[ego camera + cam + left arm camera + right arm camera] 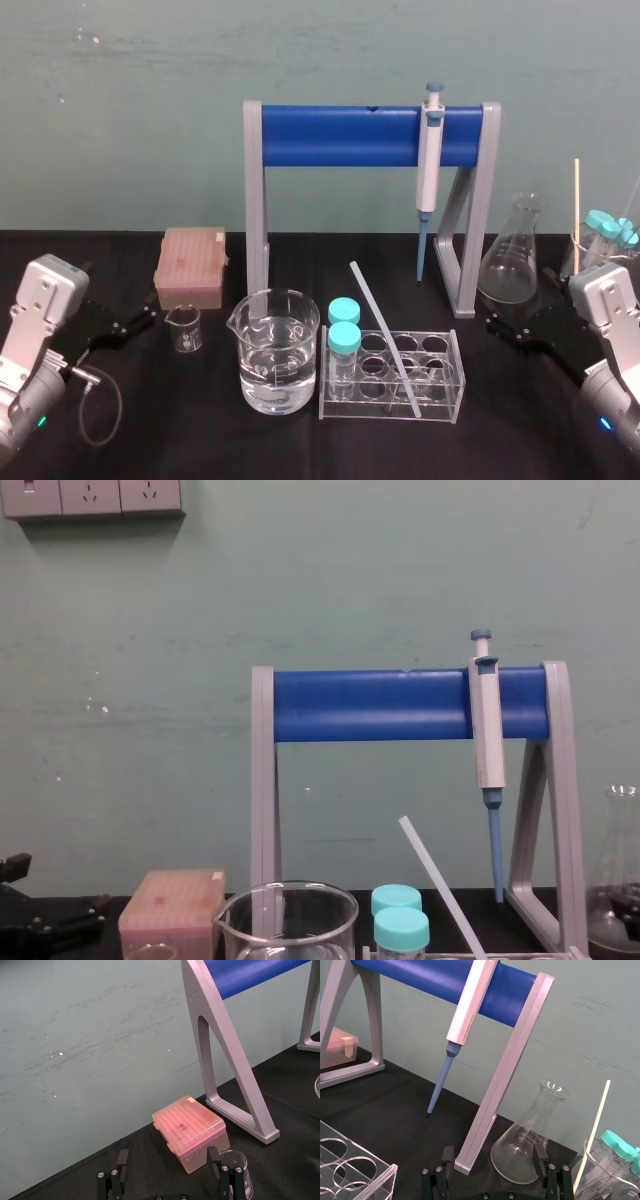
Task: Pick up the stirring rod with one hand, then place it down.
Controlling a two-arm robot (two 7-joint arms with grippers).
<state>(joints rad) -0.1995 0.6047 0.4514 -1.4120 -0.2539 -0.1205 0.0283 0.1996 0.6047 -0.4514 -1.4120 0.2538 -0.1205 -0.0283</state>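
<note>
The thin translucent white stirring rod (385, 335) is leaning in the clear plastic rack (445, 398), ungrasped. The black left hand (168, 1156) and right hand (493, 1154) are idling, fingers apart. One must reach in.

No lettering, number or brand mark can be read anywhere, whether on the white-and-blue plastic pipette (429, 160), the clear glass beaker (279, 350) or the pink translucent plastic tip box (191, 262).
</note>
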